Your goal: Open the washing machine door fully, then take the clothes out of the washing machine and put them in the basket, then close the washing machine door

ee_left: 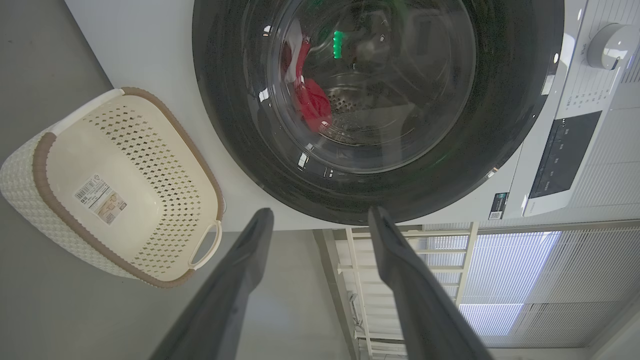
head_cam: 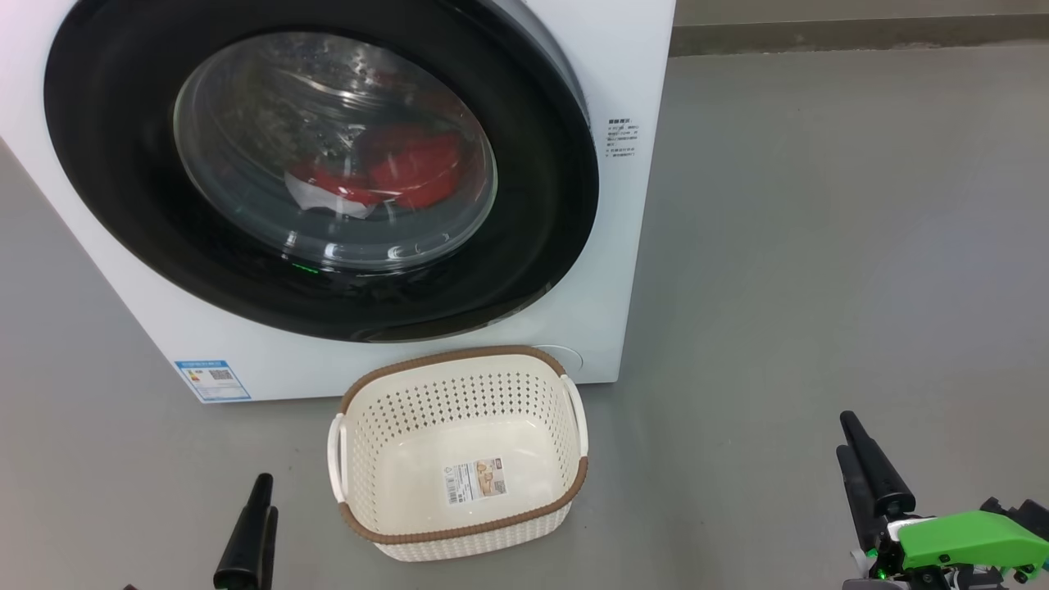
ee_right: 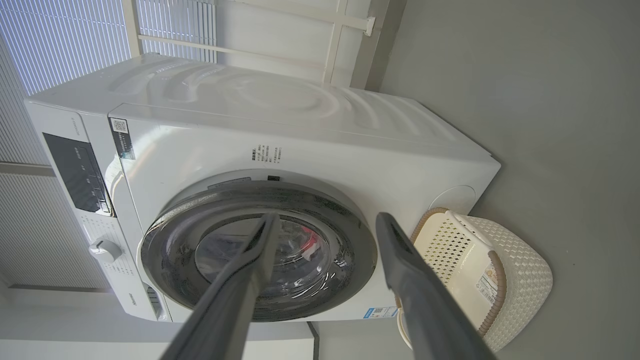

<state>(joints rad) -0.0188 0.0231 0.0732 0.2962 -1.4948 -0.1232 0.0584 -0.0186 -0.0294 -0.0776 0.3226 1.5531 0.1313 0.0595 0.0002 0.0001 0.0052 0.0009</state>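
Observation:
The white washing machine (head_cam: 639, 205) stands ahead on the floor. Its round black-rimmed washing machine door (head_cam: 123, 164) lies against the front. Red and white clothes (head_cam: 385, 172) show through the glass, low in the drum. The cream basket (head_cam: 459, 354) sits empty on the floor just in front of the machine, a label on its bottom. My left gripper (head_cam: 264, 504) hovers low left of the basket and is open with nothing in it. My right gripper (head_cam: 848, 438) is low on the right, open and empty too. The left wrist view looks between open fingers (ee_left: 250, 260) at the door (ee_left: 225, 100) and the clothes (ee_left: 312, 102).
Grey floor (head_cam: 819, 287) stretches to the right of the machine up to a wall base (head_cam: 819, 33). A control panel with a knob (ee_left: 610, 45) sits at the machine's top. Window blinds (ee_left: 500, 280) stand behind it. A blue sticker (head_cam: 211, 379) marks the lower front corner.

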